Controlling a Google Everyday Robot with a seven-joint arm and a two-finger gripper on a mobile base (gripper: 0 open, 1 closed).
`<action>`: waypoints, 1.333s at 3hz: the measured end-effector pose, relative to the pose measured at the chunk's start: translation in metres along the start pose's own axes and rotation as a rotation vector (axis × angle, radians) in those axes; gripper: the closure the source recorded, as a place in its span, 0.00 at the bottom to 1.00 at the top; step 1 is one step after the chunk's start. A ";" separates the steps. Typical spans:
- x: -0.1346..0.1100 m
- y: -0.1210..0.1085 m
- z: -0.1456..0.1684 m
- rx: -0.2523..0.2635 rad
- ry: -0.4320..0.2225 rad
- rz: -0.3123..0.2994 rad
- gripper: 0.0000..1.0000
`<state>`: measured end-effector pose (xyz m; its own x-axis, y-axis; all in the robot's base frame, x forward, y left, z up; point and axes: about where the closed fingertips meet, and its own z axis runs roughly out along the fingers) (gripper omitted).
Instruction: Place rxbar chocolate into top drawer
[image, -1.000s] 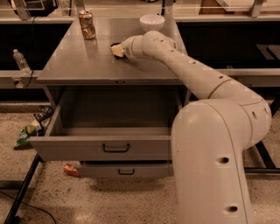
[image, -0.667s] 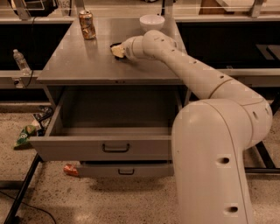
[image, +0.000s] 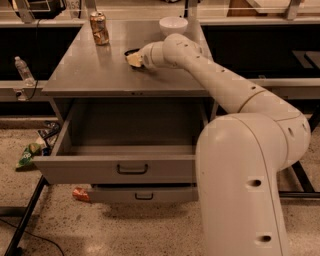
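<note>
The gripper sits low on the tabletop, can't tell its grip. The rxbar chocolate pokes out right behind its tip, and the open top drawer is below, camera-side.

The pale cream two-finger gripper is resting over the flat grey metal tabletop, beside the dark brown-black rxbar chocolate. The wide top drawer is showing matching grey, its bar handle dark.

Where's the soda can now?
In the camera view, the can stands back-left on the tabletop, left of the white bowl; the gripper is mid-tabletop.
</note>
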<state>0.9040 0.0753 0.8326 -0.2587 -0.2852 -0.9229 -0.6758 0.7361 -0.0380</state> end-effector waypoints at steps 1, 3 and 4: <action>0.001 0.001 -0.003 -0.001 0.005 -0.003 1.00; 0.010 0.023 -0.051 -0.096 0.060 -0.042 1.00; 0.016 0.046 -0.096 -0.196 0.083 -0.057 1.00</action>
<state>0.8028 0.0459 0.8523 -0.2671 -0.3783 -0.8863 -0.8101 0.5862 -0.0060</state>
